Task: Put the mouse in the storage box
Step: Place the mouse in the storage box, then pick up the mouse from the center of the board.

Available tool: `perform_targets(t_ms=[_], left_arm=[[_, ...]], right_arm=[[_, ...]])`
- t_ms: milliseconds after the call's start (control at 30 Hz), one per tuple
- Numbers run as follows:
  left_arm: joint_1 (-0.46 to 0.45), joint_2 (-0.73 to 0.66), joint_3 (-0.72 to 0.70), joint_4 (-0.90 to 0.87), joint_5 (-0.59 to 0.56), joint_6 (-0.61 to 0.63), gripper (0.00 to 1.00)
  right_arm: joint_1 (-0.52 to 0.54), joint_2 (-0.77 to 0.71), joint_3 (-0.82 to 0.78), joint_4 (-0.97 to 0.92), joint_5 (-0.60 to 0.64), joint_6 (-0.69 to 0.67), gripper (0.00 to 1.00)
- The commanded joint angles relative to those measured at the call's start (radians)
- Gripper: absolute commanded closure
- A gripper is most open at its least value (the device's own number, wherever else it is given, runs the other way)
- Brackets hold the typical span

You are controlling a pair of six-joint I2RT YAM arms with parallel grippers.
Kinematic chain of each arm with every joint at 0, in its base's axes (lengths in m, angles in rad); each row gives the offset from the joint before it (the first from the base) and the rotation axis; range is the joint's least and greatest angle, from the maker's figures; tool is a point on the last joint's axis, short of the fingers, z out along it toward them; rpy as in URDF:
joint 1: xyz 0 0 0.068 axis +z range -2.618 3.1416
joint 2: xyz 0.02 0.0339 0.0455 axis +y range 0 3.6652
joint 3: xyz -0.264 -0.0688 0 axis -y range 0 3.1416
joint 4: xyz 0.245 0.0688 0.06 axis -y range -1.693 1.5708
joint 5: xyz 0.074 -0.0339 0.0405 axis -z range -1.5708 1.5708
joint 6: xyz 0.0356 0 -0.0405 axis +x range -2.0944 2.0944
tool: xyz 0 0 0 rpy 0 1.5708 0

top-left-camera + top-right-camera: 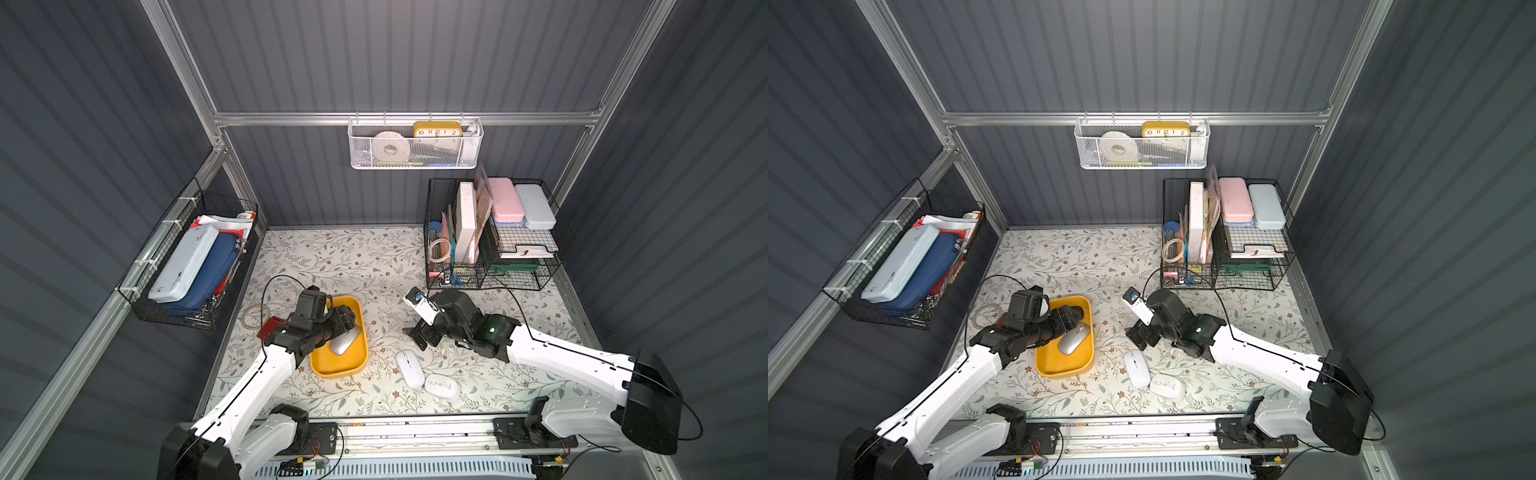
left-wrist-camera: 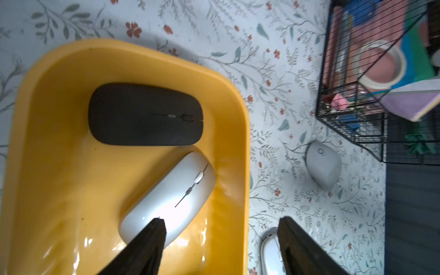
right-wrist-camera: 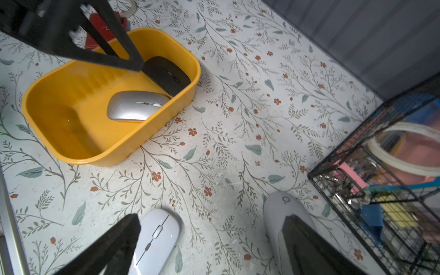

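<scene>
The left hand (image 2: 221, 220) hangs spread above the storage box (image 2: 47, 166), the silver mouse (image 2: 171, 197) lying free inside beside a black mouse (image 2: 142, 114), while the right hand (image 3: 212, 217), also spread, waits outside near a white mouse (image 3: 157, 235), likely next.

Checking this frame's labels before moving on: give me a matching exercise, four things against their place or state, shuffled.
Things:
1 silver mouse
2 flat white mouse
3 yellow clock
4 left hand

Places or states:
A in the white mesh basket
B open, over the storage box
C on the table mat
D lying in the storage box

Pairs: 1-D, 2-C, 3-A, 4-B.
</scene>
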Motion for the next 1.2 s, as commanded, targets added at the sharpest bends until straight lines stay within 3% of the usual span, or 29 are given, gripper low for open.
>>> perform_targets(t_ms=[0, 133, 300, 467, 833, 1167], left_arm=[[0.004, -0.05, 0.05, -0.073, 0.035, 0.025, 0.2], [0.004, -0.077, 0.08, -0.092, 0.044, 0.025, 0.19], [0.004, -0.113, 0.063, -0.077, 0.041, 0.025, 0.15], [0.004, -0.109, 0.044, -0.069, 0.045, 0.017, 0.15], [0.004, -0.112, 0.044, -0.074, 0.042, 0.018, 0.14], [0.004, -0.104, 0.043, -0.072, 0.044, 0.019, 0.13]], right_arm=[[-0.005, 0.014, -0.014, -0.087, -0.069, 0.147, 0.01], [-0.002, 0.053, -0.011, -0.223, -0.121, 0.285, 0.01], [0.073, 0.153, 0.024, -0.347, -0.042, 0.448, 0.04], [0.14, 0.227, 0.0, -0.242, -0.076, 0.57, 0.03], [0.256, 0.404, 0.118, -0.282, 0.07, 0.699, 0.05], [0.292, 0.475, 0.139, -0.307, 0.124, 0.727, 0.18]])
